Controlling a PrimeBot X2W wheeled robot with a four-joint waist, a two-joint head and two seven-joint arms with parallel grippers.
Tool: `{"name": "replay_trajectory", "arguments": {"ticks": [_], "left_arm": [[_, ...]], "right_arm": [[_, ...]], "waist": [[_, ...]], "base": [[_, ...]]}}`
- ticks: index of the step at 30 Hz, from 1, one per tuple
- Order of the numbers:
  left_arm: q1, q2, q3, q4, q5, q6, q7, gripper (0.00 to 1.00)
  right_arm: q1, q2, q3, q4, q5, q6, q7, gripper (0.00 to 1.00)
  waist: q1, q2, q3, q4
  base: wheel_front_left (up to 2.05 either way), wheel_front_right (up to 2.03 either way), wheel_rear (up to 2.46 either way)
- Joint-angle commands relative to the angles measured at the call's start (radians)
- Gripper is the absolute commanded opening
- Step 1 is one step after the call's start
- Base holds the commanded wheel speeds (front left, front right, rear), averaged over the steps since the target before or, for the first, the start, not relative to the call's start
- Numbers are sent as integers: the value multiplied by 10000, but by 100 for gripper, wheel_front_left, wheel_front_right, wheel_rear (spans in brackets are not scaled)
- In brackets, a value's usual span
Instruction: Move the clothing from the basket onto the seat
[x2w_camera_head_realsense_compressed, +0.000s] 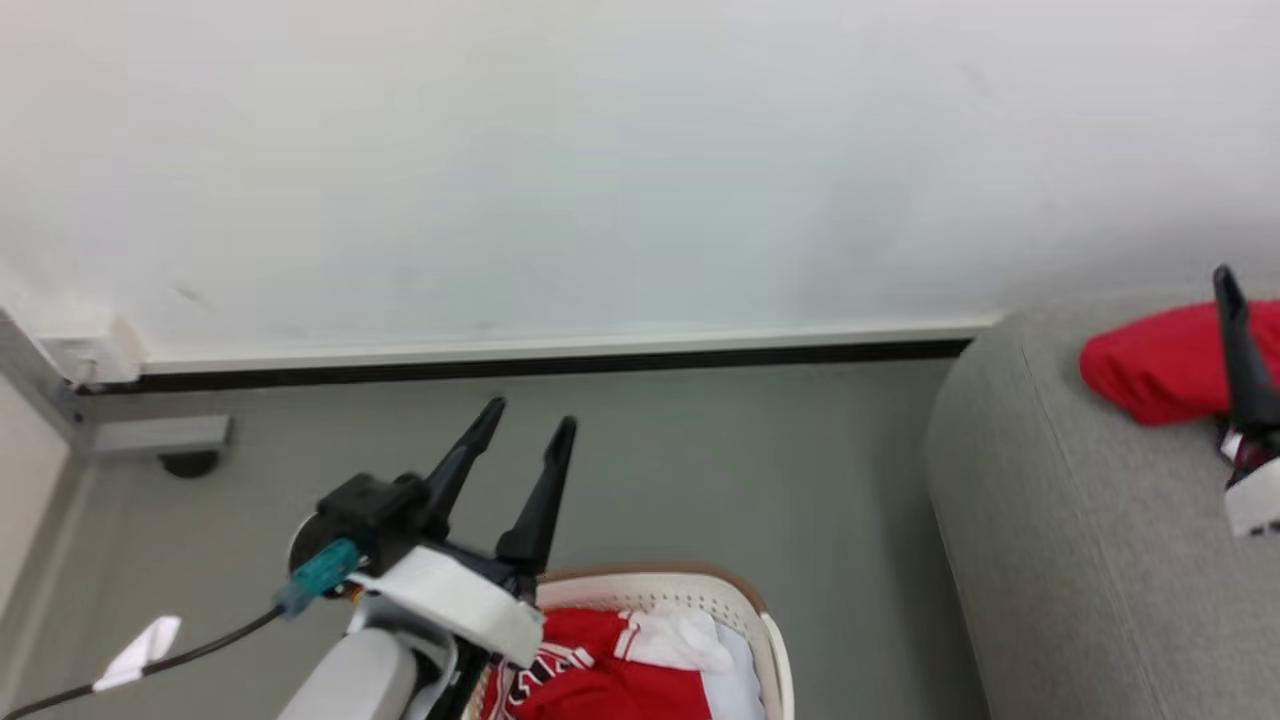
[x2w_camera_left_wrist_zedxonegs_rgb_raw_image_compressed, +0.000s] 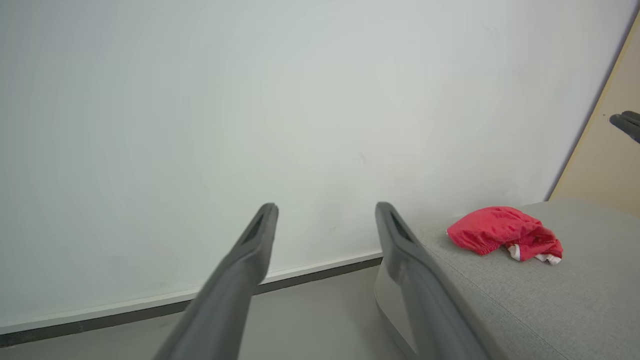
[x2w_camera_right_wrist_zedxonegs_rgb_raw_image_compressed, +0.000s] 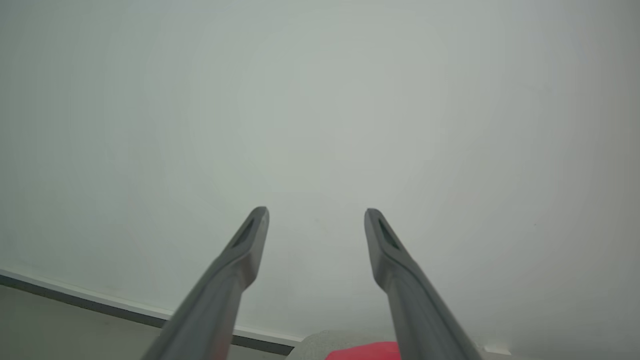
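One crumpled bright red soft jersey (x2w_camera_left_wrist_zedxonegs_rgb_raw_image_compressed: 495, 230) lies on the large light grey fabric seat (x2w_camera_head_realsense_compressed: 1080, 560). More red jerseys (x2w_camera_head_realsense_compressed: 600, 685), their lettering unreadable, sit cut off in the cream perforated plastic basket (x2w_camera_head_realsense_compressed: 690, 598). Left tool (x2w_camera_head_realsense_compressed: 531, 414) and right tool (x2w_camera_right_wrist_zedxonegs_rgb_raw_image_compressed: 316, 212) both gape empty.

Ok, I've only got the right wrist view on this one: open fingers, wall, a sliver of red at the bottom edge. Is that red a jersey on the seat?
Observer: Yes. A red jersey lies bunched up on the grey seat.
Operator: Is the basket emptied, then?
Observer: No. The head view shows more red clothing inside the basket.
Operator: And the left gripper, is it carrying anything?
Observer: No. The left gripper is open and empty, raised beside the basket's left side with its fingers pointing toward the wall.
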Motion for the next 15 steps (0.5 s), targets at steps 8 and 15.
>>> {"name": "replay_trajectory", "arguments": {"ticks": [8,15], "left_arm": [[1141,-184,1370,-267,542,107,-6,100],[2134,-651,2650,-780,1287,36,-6,100]], "right_arm": [[2905,1877,-1415,-2382,-1049,-24,-456,100],[4883,3444,-1756,-3191,-1740,-25,-807,100]], "waist": [[4,0,-590,693],[4,0,-639,824]], "base": [[0,0,0],[0,0,0]]}}
